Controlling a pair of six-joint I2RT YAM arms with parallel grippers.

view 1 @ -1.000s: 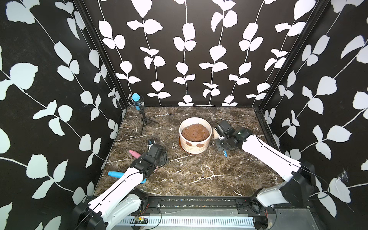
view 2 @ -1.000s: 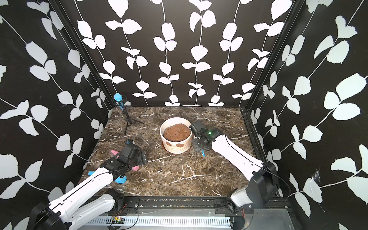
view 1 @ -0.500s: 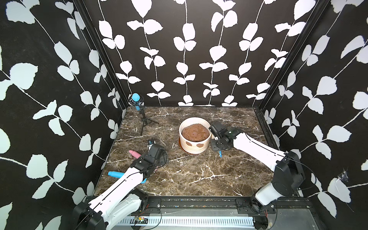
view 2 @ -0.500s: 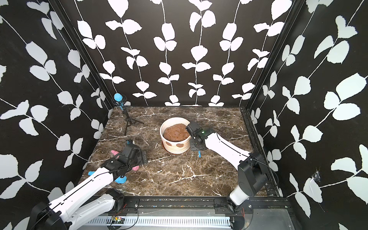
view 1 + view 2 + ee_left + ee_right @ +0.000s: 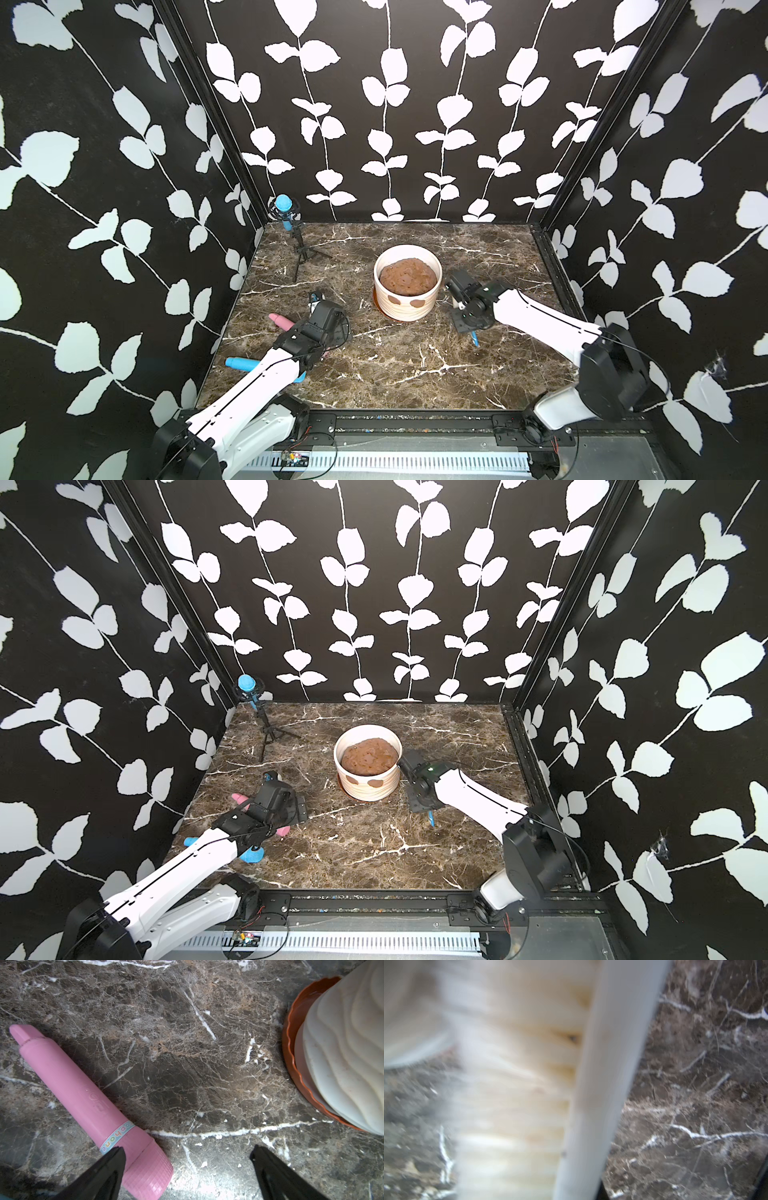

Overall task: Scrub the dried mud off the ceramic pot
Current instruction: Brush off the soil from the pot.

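The cream ribbed ceramic pot [image 5: 406,309] [image 5: 365,791] [image 5: 342,1053] stands mid-table. Two reddish-brown patches of dried mud [image 5: 417,302] [image 5: 376,782] show on its front wall. Just right of the pot my right gripper [image 5: 467,328] [image 5: 424,808] is shut on a brush [image 5: 602,1084] with a white back and pale bristles. Its blue end [image 5: 475,340] points at the table. The blurred right wrist view leaves it unclear whether the bristles touch the pot. Left of the pot my left gripper [image 5: 187,1159] [image 5: 332,322] hangs open and holds nothing.
The pot is full of lumpy brown soil [image 5: 409,276] and sits on an orange-brown saucer [image 5: 291,1043]. A pink toy microphone [image 5: 83,1095] [image 5: 282,320] lies by my left fingers, and a blue one [image 5: 241,365] nearer the front. A small tripod [image 5: 301,253] stands back left.
My right gripper with the brush swung in close to the pot's right side, then drew back toward the front right. The left arm has not moved.
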